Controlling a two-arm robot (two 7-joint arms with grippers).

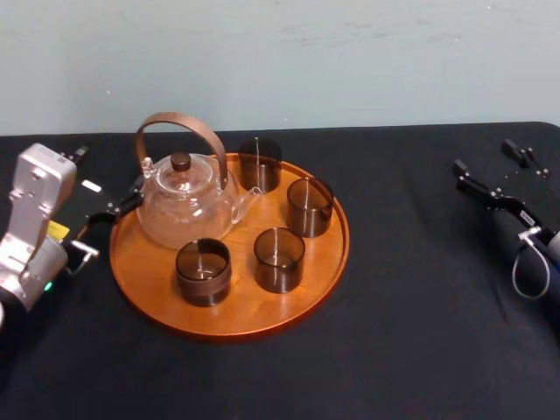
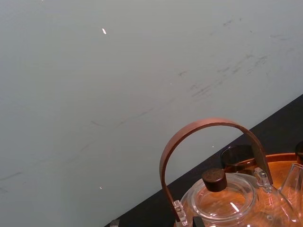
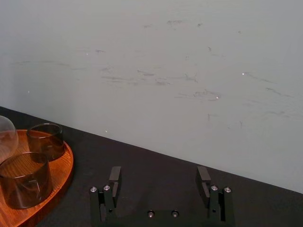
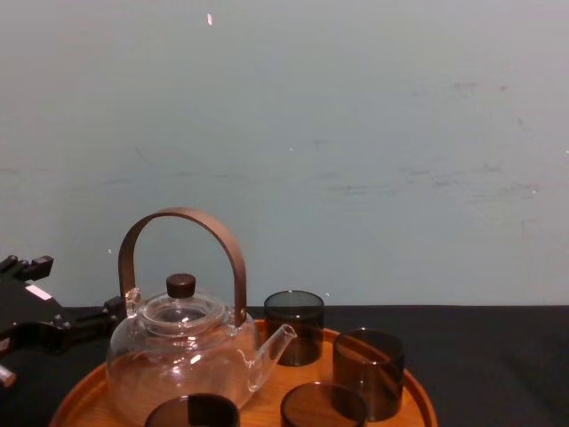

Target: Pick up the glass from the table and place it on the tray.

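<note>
Left tool (image 1: 125,199) sat open and empty just beside the left rim of the tray (image 1: 241,308), its tips pointing in toward the teapot (image 1: 184,212); whether it touched the rim could not be told. Just past it, on the tray's left half, stood that clear glass teapot, with a dark-knobbed lid (image 1: 180,161) and a brown arched handle (image 1: 188,122) upright over it. The pot looked empty, and its spout (image 1: 254,192) pointed toward the tray's right side. Four dark smoked glasses shared the tray with it, all upright and all looking empty. The front-left glass (image 1: 203,271) stood near the pot's base, and the front-right glass (image 1: 279,259) was just beside that one but apart. The right glass (image 1: 310,206) stood near the right rim, and the back glass (image 1: 260,164) behind the spout near the far rim. The tray lay flat on the black tabletop (image 1: 411,332), left of centre. Well apart from it, at the tabletop's right side, the right tool (image 3: 159,178) sat well above the black covering, likewise spread wide and holding nothing
</note>
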